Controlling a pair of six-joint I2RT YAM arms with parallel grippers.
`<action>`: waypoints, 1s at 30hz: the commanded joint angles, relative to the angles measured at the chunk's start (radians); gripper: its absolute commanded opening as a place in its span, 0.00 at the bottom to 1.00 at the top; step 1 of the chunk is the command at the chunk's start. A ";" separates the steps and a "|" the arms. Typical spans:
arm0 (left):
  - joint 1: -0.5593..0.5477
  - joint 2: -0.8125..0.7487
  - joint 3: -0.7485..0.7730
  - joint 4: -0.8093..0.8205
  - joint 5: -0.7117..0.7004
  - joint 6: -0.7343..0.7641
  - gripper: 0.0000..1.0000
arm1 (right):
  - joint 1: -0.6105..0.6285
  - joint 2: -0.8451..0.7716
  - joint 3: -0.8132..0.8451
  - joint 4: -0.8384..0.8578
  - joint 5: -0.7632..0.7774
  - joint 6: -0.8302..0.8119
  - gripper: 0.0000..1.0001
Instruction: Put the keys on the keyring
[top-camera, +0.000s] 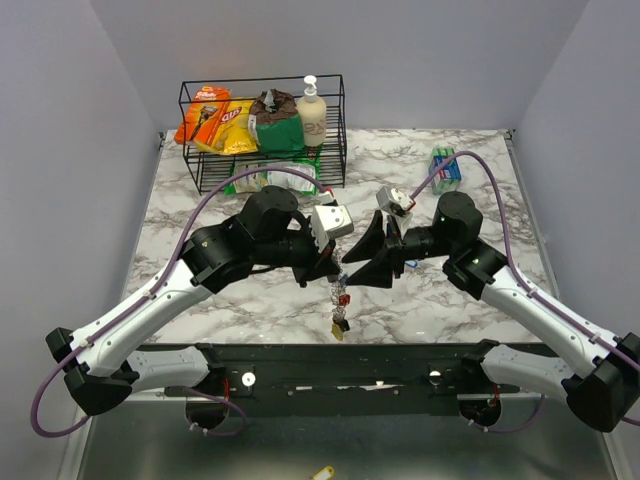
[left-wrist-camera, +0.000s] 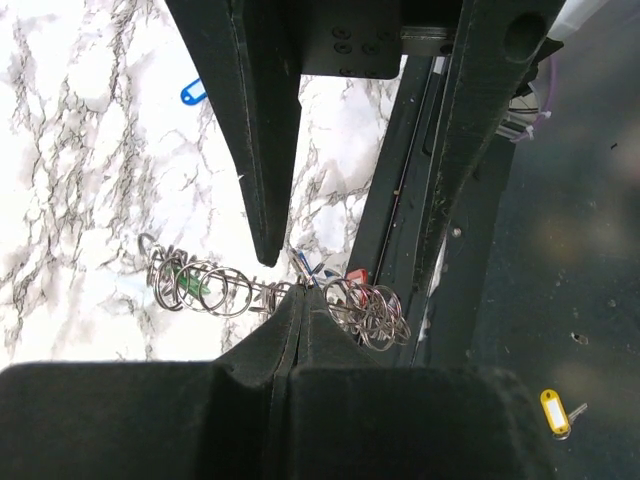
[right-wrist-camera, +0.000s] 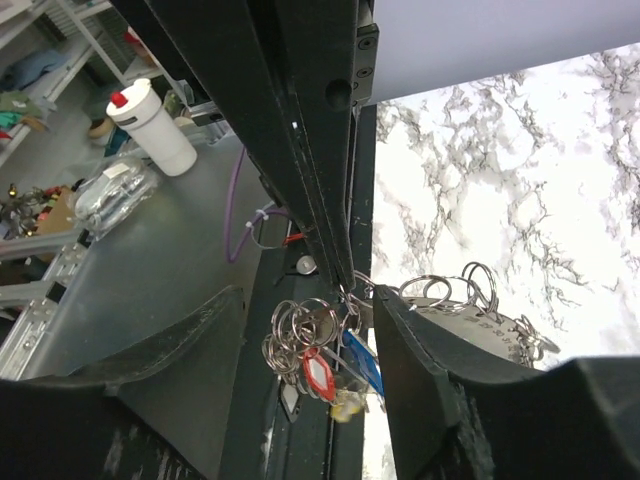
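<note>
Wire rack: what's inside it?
Wire rack upper shelf: orange chip bag, yellow snack bag, dark green pouch, pump bottle. Lower shelf: green-white packets, mostly hidden under the upper shelf.

The keyring (left-wrist-camera: 255, 292) is thin, bright, shiny metal wire. The keys (right-wrist-camera: 318, 375) hanging from it carry glossy red, blue and green plastic tags. The fingers (left-wrist-camera: 150, 420) of the left gripper (left-wrist-camera: 293, 300) at the keyring are matt black, faintly rough plastic. Beneath the keyring, the table (top-camera: 450, 290) is smooth, grey-veined white marble.
</note>
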 joint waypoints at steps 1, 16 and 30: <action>-0.002 -0.028 0.009 0.029 0.024 0.014 0.00 | 0.006 0.003 0.031 0.000 -0.014 -0.028 0.63; -0.002 -0.018 0.027 0.048 0.075 0.001 0.00 | 0.006 0.045 0.025 0.050 -0.040 0.015 0.46; -0.002 -0.049 0.019 0.072 0.041 -0.004 0.00 | 0.006 0.040 -0.001 0.104 -0.066 0.052 0.36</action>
